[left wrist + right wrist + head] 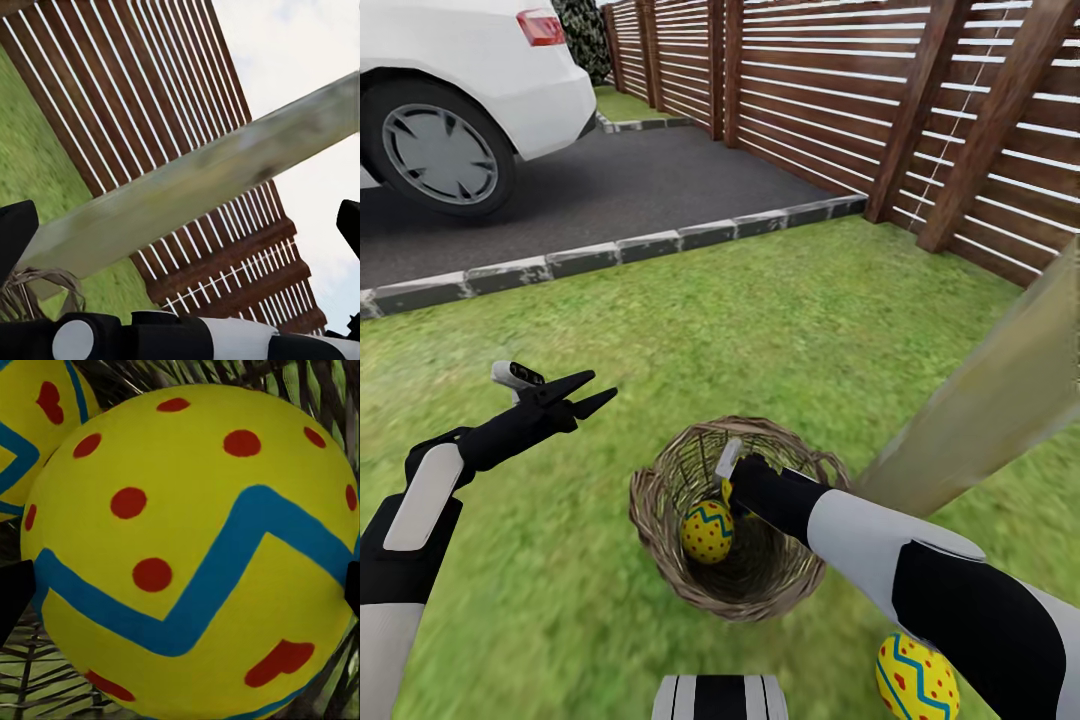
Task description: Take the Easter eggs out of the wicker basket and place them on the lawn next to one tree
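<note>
- Lawn (780, 330): tree (1000, 400) trunk seen leaning at approx. 3 o'clock of wicker basket (660, 520).
- Basket: two Easter eggs inside per right wrist view, near one (195, 555) between fingertips, other (34, 427) behind; third egg (916, 680) lies on grass at 5 o'clock.
- Right gripper (728, 480): reached into basket, grip state cannot be told.
- Left gripper (588, 392): spread wide, empty, at 10 o'clock.
- Risk: egg could be squeezed out sideways if jaws close off-centre; basket could be tipped.

Two eggs (707, 532) in the basket (660, 500), one egg (916, 680) on the lawn (760, 330)
</note>
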Robot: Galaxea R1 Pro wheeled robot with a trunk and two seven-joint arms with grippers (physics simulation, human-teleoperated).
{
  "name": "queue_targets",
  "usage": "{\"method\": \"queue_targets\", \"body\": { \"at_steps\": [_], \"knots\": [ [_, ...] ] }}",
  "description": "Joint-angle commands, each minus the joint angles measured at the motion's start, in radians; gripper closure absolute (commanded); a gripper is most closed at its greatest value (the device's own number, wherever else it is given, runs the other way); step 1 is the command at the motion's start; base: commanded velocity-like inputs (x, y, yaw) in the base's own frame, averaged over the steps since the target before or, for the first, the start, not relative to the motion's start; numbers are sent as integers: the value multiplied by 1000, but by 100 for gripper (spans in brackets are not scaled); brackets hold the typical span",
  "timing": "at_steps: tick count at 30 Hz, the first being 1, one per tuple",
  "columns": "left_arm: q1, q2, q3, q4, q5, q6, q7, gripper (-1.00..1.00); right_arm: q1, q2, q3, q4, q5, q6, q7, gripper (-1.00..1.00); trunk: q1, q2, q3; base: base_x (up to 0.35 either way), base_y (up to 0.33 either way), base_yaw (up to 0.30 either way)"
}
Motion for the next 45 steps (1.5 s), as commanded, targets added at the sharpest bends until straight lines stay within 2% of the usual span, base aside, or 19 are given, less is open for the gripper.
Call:
{"method": "queue_targets", "body": {
  "at_steps": [1,10,17,25,33,38,45],
  "knots": [
    [0,0,1,0,-2,3,-3,-100,-2,0,8,-1,-3,3,-3,100,-1,0,3,0,0,0],
    [-2,0,1,2,-4,3,-3,-100,-2,1,11,-1,-3,3,-2,100,-5,2,38,-265,0,0],
    [-2,0,1,2,-4,3,-3,-100,-2,1,11,-1,-2,3,-2,100,-8,4,65,-45,0,0],
    [-2,0,1,1,-4,3,-3,-100,-2,1,10,-1,-3,3,-2,100,-11,6,96,-303,0,0],
    [-2,0,1,2,-4,3,-3,-100,-2,0,7,-2,-3,2,-4,100,-15,7,127,-21,0,0],
    [-2,0,1,2,-4,3,-3,-100,-2,-3,4,-77,-9,5,-3,100,-17,9,146,0,0,0],
    [-2,0,1,2,-4,3,-3,-100,-2,-5,2,-91,-14,7,-3,100,-20,10,173,0,0,0]
  ]
}}
